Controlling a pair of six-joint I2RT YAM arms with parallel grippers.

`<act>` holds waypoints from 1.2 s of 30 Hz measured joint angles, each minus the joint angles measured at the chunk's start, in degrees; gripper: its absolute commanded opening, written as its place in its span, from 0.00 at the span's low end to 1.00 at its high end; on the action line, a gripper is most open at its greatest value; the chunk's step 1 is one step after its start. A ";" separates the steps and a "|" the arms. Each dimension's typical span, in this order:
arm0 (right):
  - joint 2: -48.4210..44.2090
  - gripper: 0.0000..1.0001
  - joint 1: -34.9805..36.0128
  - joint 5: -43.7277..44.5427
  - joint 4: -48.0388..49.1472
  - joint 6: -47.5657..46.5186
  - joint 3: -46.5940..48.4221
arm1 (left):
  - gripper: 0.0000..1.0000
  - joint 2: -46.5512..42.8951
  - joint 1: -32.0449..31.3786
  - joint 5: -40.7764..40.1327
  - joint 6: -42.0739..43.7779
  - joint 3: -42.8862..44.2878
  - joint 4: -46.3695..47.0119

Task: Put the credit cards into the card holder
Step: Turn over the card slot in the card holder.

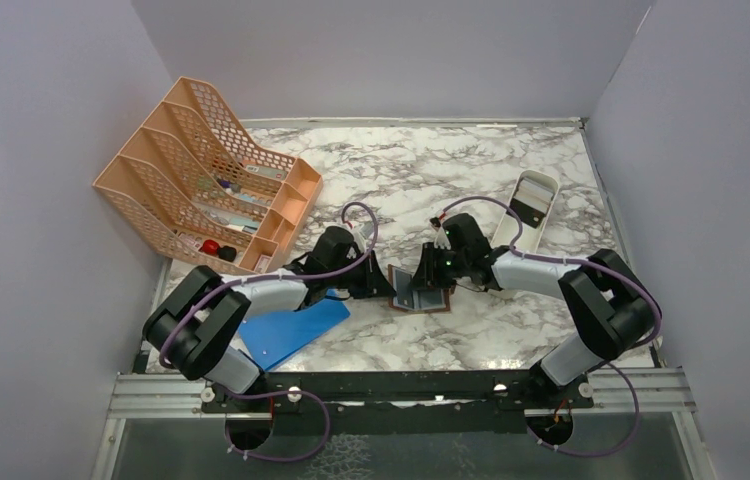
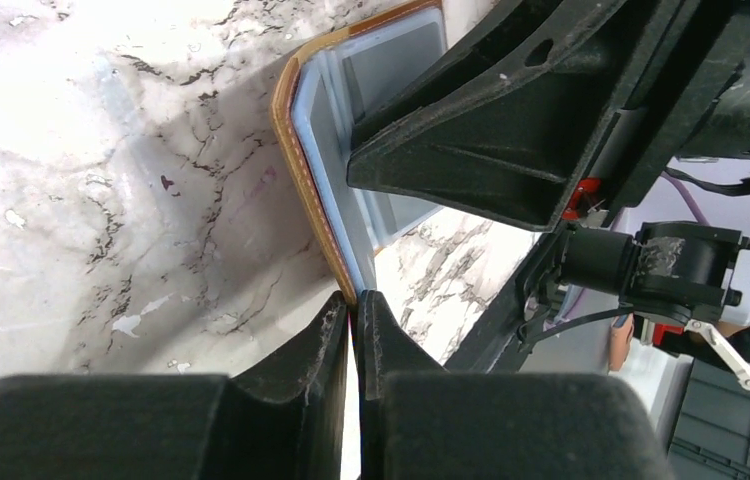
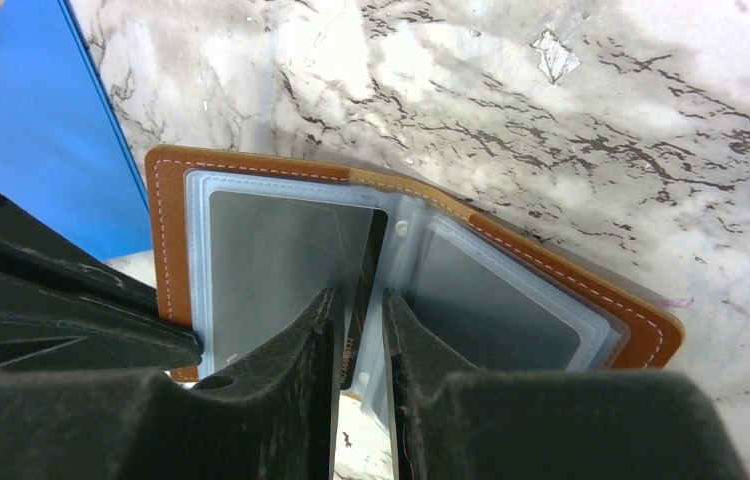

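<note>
Your right gripper (image 3: 359, 330) is part open over one dark credit card (image 3: 369, 270), edge-on among the clear sleeves (image 3: 261, 250) of one open brown card holder (image 3: 166, 200) on the marble table (image 3: 551, 120). Your left gripper (image 2: 353, 308) pinches the holder's edge. Beyond: one orange mesh rack (image 1: 201, 150) holding small items (image 1: 213, 246).

Marbled white tabletop (image 1: 431, 160); plain lilac walls (image 1: 371, 50) enclosing three sides.

My gripper (image 3: 359, 298) is part open over a thin dark card (image 3: 376, 240) in the middle of the frame, right over the open brown card holder (image 3: 166, 200) with its clear pockets. A blue board (image 3: 41, 120) lies at the upper left on the marble table (image 3: 551, 100).
</note>
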 measured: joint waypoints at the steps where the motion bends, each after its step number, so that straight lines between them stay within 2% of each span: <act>1: 0.07 0.26 -0.04 -0.02 0.17 0.00 0.00 | 0.13 0.24 0.00 -0.02 0.04 0.09 -0.02; 4: 0.26 0.26 -0.04 -0.20 0.72 0.02 -0.11 | 0.23 1.29 0.00 -0.04 0.35 0.50 -0.04; 7: 0.33 0.26 -0.04 -0.57 1.51 0.11 -0.52 | 0.25 2.19 -0.02 -0.07 0.52 0.83 0.02; 11: 0.42 0.26 -0.04 -0.94 1.88 0.22 -0.76 | 0.10 3.02 -0.02 -0.02 0.52 1.27 0.00; 15: -0.35 0.27 -0.04 -0.94 0.52 0.15 -0.66 | 0.07 2.86 0.00 -0.02 0.44 1.42 -0.09; 17: -1.73 0.27 0.02 -0.87 -1.25 0.15 -0.70 | 0.00 2.16 -0.02 -0.02 0.50 1.42 -0.63; 22: -6.80 0.27 0.11 0.22 -3.34 0.04 -1.73 | 0.01 -0.26 -0.02 -0.35 2.75 3.10 -6.32; 25: -6.47 0.27 0.11 0.68 -3.32 0.00 -2.03 | 0.06 -1.57 -0.02 -1.75 4.37 4.31 -10.03; 29: -4.72 0.26 0.11 0.33 -2.43 0.26 -3.19 | 0.07 -4.37 -0.02 -2.80 5.46 4.37 -13.46; 36: -3.72 0.26 0.28 -0.63 0.96 1.25 -3.72 | 0.07 -5.68 0.04 -0.63 4.31 2.97 -10.12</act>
